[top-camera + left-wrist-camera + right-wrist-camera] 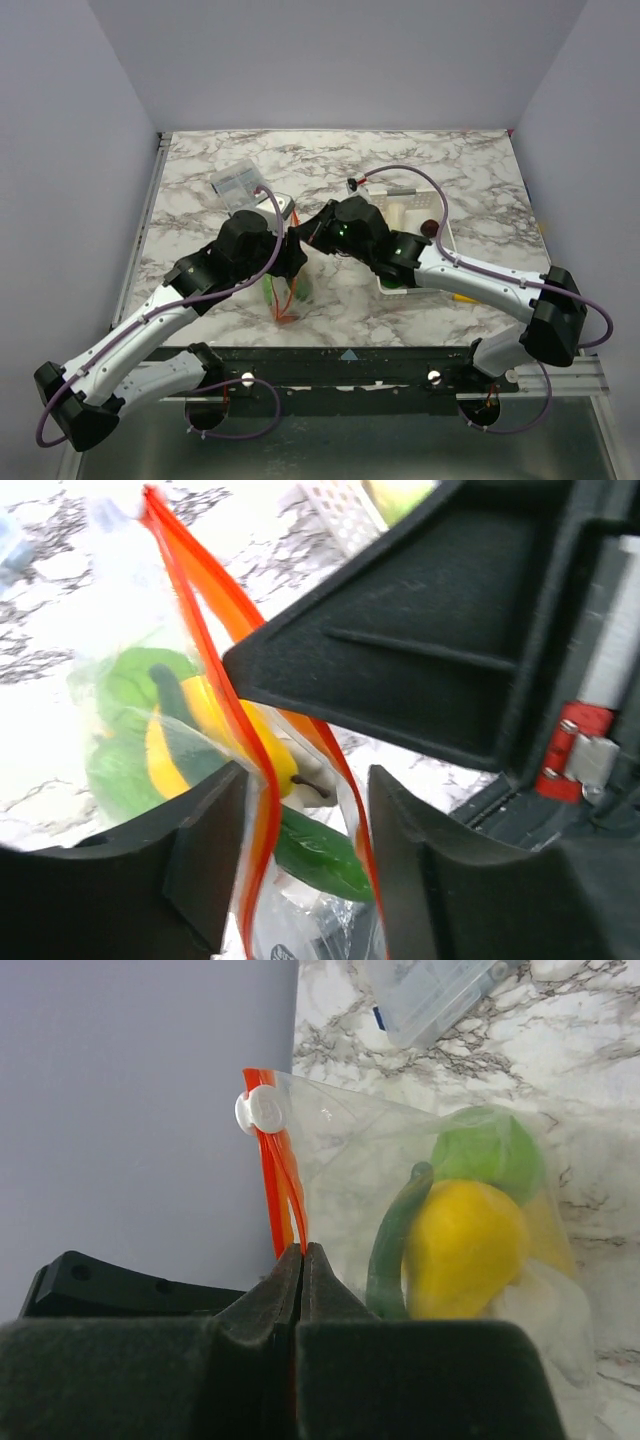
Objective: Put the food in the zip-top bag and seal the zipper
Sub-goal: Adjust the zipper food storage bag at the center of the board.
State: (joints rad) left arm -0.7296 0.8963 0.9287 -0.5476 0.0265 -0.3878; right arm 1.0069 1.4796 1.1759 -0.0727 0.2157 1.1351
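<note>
The zip-top bag [287, 292] hangs between both grippers at the table's middle front. Through its clear side [340, 1170] I see the food: a yellow lemon-like piece [465, 1250], a green rounded piece [487, 1150] and a dark green curved piece [392, 1240]. My right gripper [302, 1257] is shut on the zipper [275, 1180], just below its white slider [262, 1110]. My left gripper [305, 855] is open. The two orange-red zipper strips [215, 680] run between its fingers [205, 850], spread apart. A thick dark green piece shows through the bag's mouth.
A white basket [443, 228] stands behind the right arm, with a dark red-brown fruit [428, 228] in it. A flat clear packet [235, 183] lies at the back left. A thin yellow stick [462, 297] shows under the right arm. The right gripper's black body [450, 630] crowds the left wrist view.
</note>
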